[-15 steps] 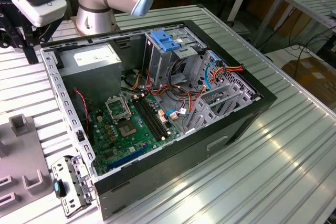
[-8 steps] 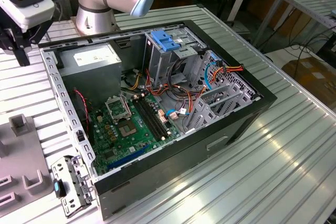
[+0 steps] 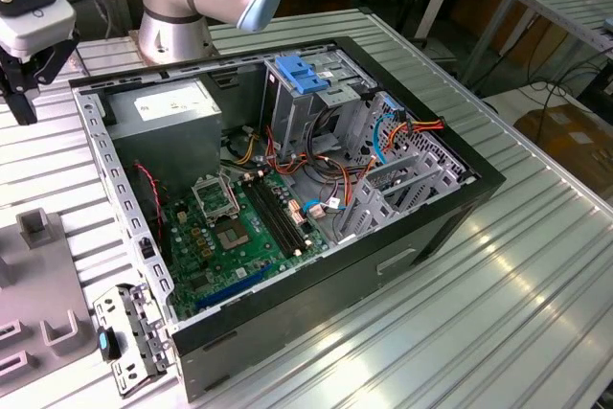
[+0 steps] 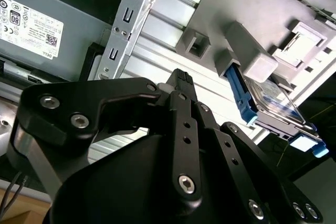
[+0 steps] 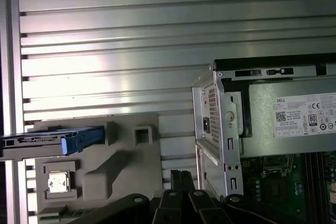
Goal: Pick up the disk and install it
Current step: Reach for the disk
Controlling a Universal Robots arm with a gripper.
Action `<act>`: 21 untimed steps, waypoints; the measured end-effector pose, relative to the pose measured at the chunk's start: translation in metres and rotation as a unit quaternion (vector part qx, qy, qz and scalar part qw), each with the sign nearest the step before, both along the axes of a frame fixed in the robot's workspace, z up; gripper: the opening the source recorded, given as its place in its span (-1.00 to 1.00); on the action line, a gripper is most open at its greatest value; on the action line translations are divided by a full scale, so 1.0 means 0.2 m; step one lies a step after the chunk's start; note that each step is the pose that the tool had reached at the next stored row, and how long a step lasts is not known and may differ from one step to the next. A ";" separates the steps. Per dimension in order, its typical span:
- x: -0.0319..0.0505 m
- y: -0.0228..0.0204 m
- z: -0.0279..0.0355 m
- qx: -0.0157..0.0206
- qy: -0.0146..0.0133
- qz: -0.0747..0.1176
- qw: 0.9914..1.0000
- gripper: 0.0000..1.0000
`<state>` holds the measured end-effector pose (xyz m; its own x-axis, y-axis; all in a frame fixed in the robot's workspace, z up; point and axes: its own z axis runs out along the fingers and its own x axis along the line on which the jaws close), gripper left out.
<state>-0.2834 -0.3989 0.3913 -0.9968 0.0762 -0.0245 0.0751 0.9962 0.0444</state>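
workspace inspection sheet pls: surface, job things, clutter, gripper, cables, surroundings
surface: ribbed aluminium table, carrying an open computer case and a grey fixture
job's things: disk stands on edge in the grey fixture with blue side rails on; not yet in the case
clutter: processor chip in a fixture pocket; metal bracket lies by the case's corner
grippers: gripper over the table between case and fixture, apart from the disk
cables: red, orange and yellow wire bundles inside the case
surroundings: other benches beyond the table
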 end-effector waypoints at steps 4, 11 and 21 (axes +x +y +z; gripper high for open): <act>-0.032 0.000 -0.001 0.000 0.000 0.000 1.000 -0.79; -0.107 0.000 -0.004 0.000 0.000 0.000 1.000 -0.79; -0.211 0.000 -0.009 0.000 0.000 0.000 1.000 -0.79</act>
<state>-0.3256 -0.3990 0.3895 -0.9968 0.0762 -0.0245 0.0751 0.9962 0.0444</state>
